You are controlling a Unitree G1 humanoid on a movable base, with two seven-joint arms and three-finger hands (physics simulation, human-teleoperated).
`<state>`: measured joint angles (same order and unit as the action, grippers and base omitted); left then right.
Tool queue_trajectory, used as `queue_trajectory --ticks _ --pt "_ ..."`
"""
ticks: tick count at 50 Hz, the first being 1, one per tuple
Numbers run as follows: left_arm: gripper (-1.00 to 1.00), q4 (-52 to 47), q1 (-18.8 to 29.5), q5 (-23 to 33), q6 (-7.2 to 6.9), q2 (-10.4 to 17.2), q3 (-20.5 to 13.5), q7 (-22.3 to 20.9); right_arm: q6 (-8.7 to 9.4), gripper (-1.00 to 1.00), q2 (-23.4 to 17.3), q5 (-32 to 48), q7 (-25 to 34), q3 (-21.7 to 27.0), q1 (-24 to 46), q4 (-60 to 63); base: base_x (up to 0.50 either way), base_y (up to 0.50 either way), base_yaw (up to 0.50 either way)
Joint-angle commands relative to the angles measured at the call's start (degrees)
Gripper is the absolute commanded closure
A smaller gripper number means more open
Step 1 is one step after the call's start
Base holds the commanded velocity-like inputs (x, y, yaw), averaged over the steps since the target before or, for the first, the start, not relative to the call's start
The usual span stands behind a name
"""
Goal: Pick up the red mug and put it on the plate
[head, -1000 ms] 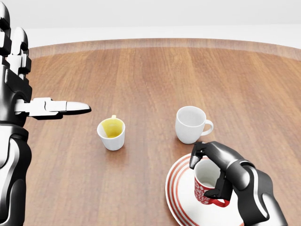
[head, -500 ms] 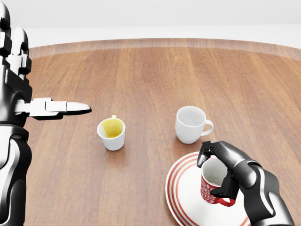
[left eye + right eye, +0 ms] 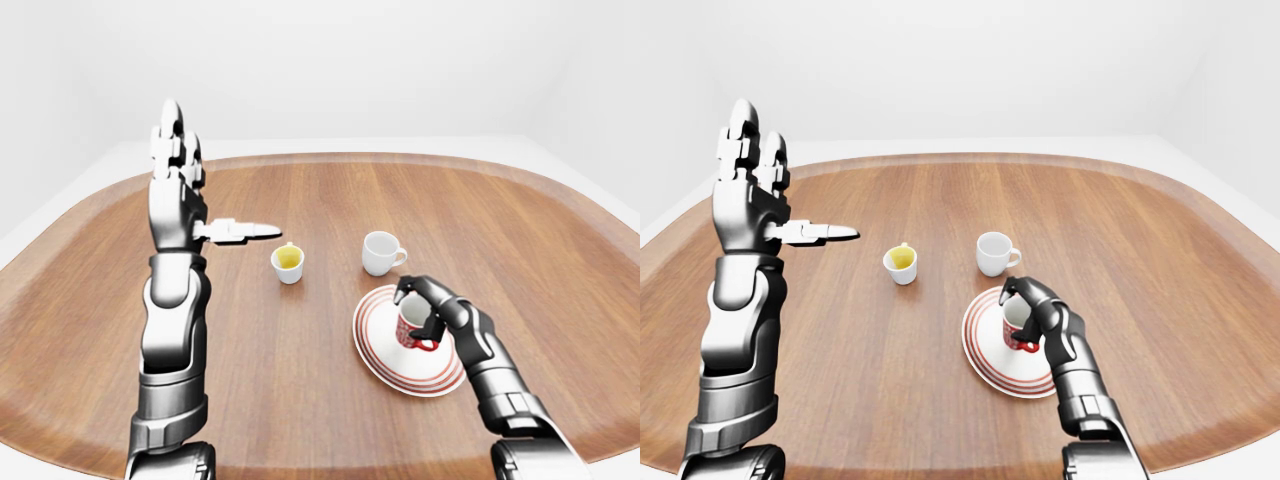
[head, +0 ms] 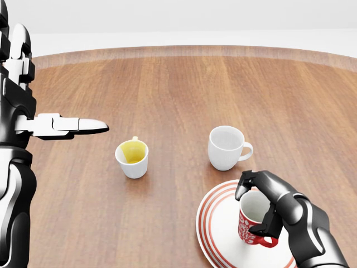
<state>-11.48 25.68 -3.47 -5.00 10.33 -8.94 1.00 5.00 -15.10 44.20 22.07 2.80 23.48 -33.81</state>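
Note:
The red mug [image 4: 251, 222] stands upright on the white plate with red rings [image 4: 215, 226] at the lower right of the head view. My right hand [image 4: 252, 211] is shut on the red mug, with its fingers over the far side of the rim and its thumb on the near side, by the handle. My left hand [image 3: 205, 190] is held up high at the left, open and empty, with the thumb pointing right over the table.
A white mug [image 4: 226, 146] stands just above the plate, its handle to the right. A small white cup with a yellow inside [image 4: 133, 158] sits left of it. The round wooden table [image 4: 167, 78] stretches wide, its rim near the views' top.
My right hand has carried the red mug a little right and down on the plate. The left hand has risen slightly.

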Motion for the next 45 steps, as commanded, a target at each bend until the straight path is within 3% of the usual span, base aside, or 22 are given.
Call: queue_trajectory --ticks 1,20,21,22,25,26,27,45 --pt "-1.0 -0.3 -0.1 0.1 0.0 -0.1 0.0 -0.1 0.0 1.0 0.2 0.0 -1.6 -0.3 0.5 -2.0 0.0 0.0 0.0" --pt "-1.0 -0.5 -0.5 -0.3 0.0 -0.1 -0.4 0.1 0.0 1.0 0.3 0.2 -2.0 -0.7 1.0 -3.2 0.0 0.0 0.0" --pt "-1.0 -0.5 -0.5 -0.3 0.0 -0.1 -0.3 0.1 0.0 0.92 0.3 0.2 -2.0 -0.7 1.0 -3.2 0.0 0.0 0.0" --pt "-1.0 -0.5 -0.6 -0.3 0.0 -0.1 -0.2 0.2 0.0 0.31 0.3 0.2 -2.0 -0.7 1.0 -3.3 0.0 0.0 0.0" --pt "-1.0 -0.4 -0.7 -0.2 0.0 -0.2 -0.1 0.2 0.0 -0.33 0.3 0.2 -2.2 -0.7 1.0 -3.7 0.0 0.0 0.0" --pt "-1.0 -0.3 -0.7 -0.2 0.0 -0.2 -0.1 0.2 0.0 -0.85 0.3 0.2 -2.2 -0.8 1.0 -3.9 0.0 0.0 0.0" --pt "-1.0 -0.3 -0.7 -0.2 0.0 -0.2 -0.2 0.2 0.0 -1.0 0.3 0.2 -2.1 -0.8 1.0 -3.9 0.0 0.0 0.0" --pt "-1.0 -1.1 -0.6 -0.3 0.0 -0.2 -0.2 0.2 0.0 -1.0 0.3 0.3 -2.0 -0.8 1.1 -3.9 0.0 0.0 0.0"
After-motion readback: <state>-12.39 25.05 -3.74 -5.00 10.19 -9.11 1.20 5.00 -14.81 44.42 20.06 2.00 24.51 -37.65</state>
